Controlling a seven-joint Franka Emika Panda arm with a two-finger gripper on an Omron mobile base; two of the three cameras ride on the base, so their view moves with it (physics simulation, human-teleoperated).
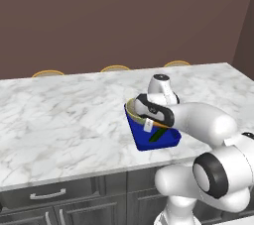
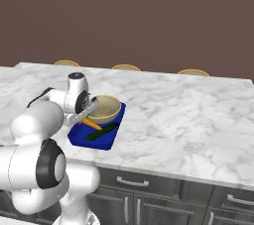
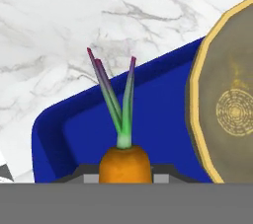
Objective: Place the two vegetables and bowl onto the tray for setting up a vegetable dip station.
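Gripper (image 2: pixel 85 115) low over tray (image 2: pixel 79 137), fingers visible; closed on the carrot. Carrot (image 3: pixel 124 161) at the fingertips, green top toward tray's rim. Bowl (image 2: pixel 105 108) on tray's far end, cucumber (image 2: pixel 101 131) lying in tray beside carrot. Tray near counter (image 2: pixel 188 120) front edge

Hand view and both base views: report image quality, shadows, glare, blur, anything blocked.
Hand view: sharp, flat even light, no glare; the carrot fills the bottom centre, between the fingertips. Left base view: the arm covers most of the bowl and tray. Right base view: clear sight of the cucumber; soft, faint shadows; distant counter slightly grainy.
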